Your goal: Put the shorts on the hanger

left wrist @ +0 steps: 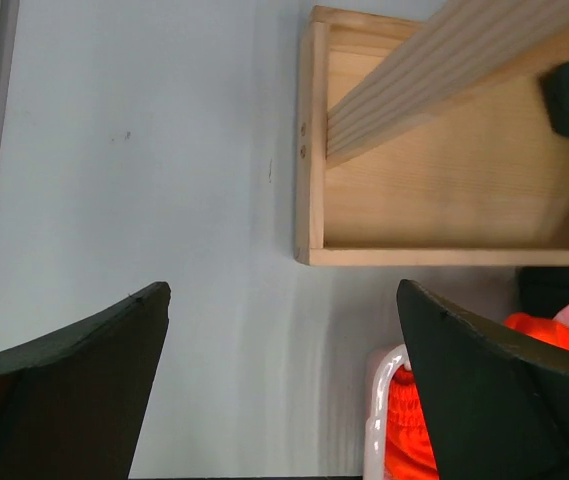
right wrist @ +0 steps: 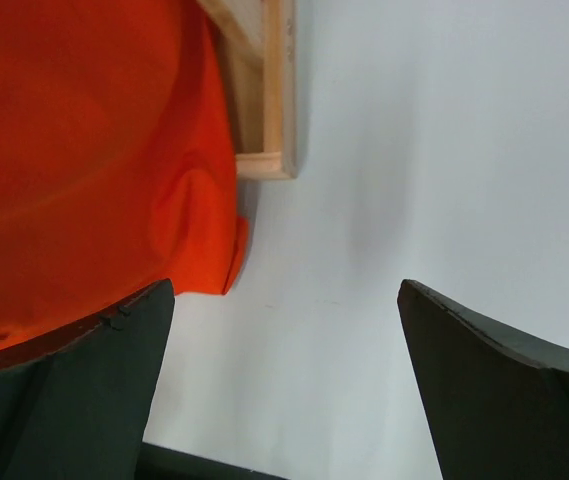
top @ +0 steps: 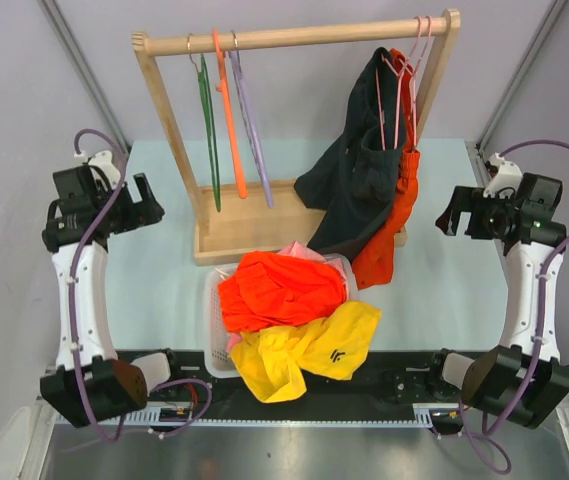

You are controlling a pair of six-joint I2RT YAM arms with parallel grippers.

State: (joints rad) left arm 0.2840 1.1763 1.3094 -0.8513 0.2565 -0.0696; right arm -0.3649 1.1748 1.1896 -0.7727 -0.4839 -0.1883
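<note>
- The pale table [top: 154, 290] is carrying a wooden rack [top: 254, 235], with grey walls [top: 314, 100] behind.
- The left gripper [left wrist: 284, 290] and right gripper [right wrist: 286, 285] are gaping wide, holding nothing.

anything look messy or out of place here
Yes: the white basket is overstuffed. The orange shorts bulge over its rim, and the yellow shorts spill out forward onto the black rail.
</note>
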